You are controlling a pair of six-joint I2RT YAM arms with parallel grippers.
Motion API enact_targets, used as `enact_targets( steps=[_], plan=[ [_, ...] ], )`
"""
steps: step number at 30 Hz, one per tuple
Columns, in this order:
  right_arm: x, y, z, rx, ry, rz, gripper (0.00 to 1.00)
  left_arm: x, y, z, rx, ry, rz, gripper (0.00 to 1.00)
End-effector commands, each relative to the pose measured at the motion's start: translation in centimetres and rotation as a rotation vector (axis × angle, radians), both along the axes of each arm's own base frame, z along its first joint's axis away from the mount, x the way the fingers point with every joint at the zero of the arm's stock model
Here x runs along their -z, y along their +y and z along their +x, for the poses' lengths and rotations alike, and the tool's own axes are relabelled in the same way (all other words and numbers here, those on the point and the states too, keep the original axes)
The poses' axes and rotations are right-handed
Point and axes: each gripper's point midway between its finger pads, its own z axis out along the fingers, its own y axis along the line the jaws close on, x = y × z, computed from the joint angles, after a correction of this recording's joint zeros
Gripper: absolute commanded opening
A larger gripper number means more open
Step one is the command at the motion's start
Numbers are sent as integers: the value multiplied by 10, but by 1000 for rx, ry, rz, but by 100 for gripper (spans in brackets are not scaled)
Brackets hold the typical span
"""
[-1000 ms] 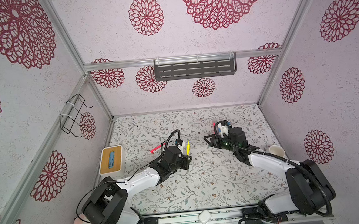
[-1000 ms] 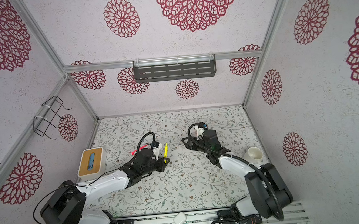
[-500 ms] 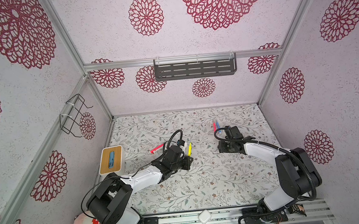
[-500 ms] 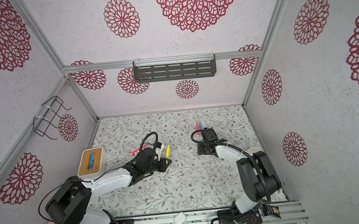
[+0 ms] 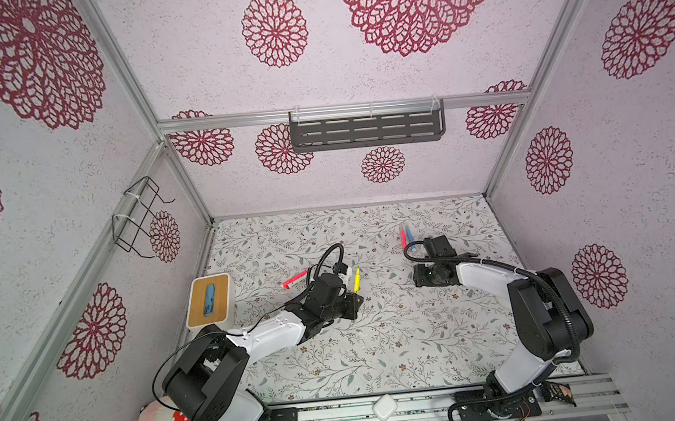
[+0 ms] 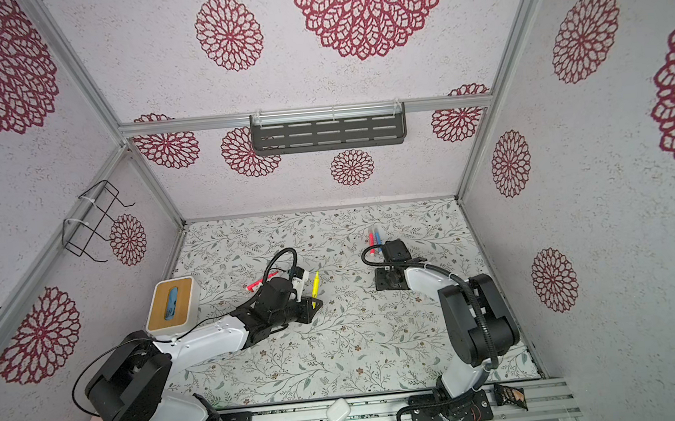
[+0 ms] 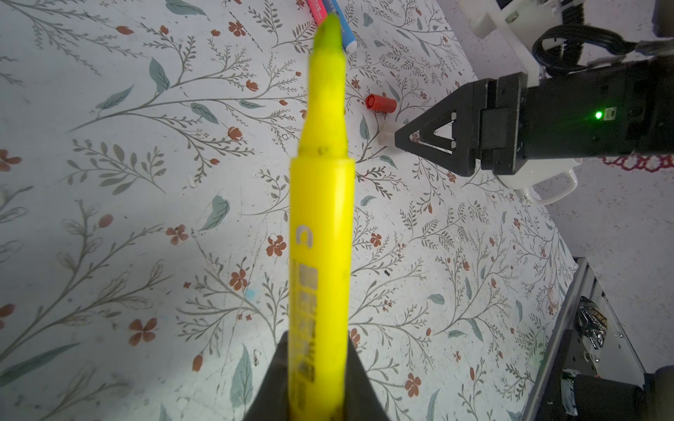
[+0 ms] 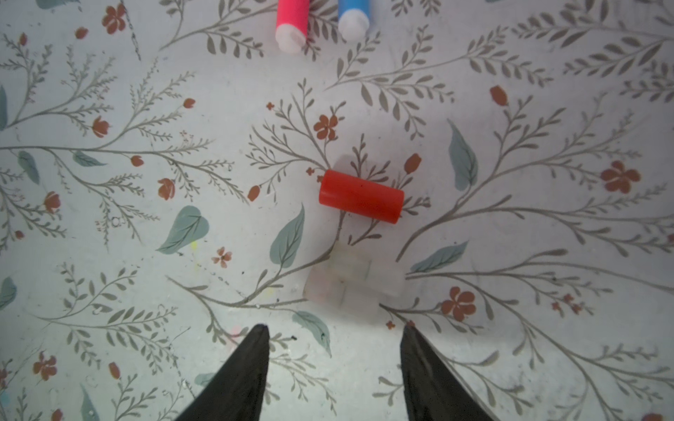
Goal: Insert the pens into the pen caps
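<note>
Left side, no change. The pink pen [image 5: 294, 279] lies loose on the worktop [image 5: 381, 349], left of the middle; can't tell if it's capped. My left claw [image 7: 313, 382] is still clamped on the tail of the yellow pen [image 7: 321, 218], nib bare and pointing away from the claw, same pose as a second ago.

The right side moved. A second ago my right claw [image 8: 334, 328] was stretched toward the back edge, over the red pen [image 8: 291, 22] and blue pen [image 8: 353, 16]. It has since pulled back and tipped nose-down. It now hangs partly open and empty over three loose caps right of the middle. The two clear caps are just ahead of the fingertips, with the red cap [image 8: 361, 196] just beyond, not touching them. Both pens lie side by side nearer the back edge.

My read: I'm going for a cap, probably a clear one, since they sit in line with the jaws. Next I drop, close on it, and carry it to the yellow nib.

Risk: the cap is small and lying on its side. It could roll or skew in the grip, and then its bore won't line up with the pen.
</note>
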Motion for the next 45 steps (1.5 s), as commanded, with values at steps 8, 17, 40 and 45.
enact_targets(
  steps=[8, 17, 40, 45],
  plan=[
    [0, 1, 18, -27, -18, 7, 59, -10, -2, 4, 5, -27, 4, 0],
    [12, 13, 15, -47, 8, 68, 56, -8, 2, 2, -4, -29, 12, 0],
    [-8, 96, -38, -128, -2, 170, 51, -9, -1, 6, -2, -30, 13, 0],
    [-35, 88, -28, -120, -74, 115, 51, -11, 1, 5, -4, -36, 15, 0]
  ],
)
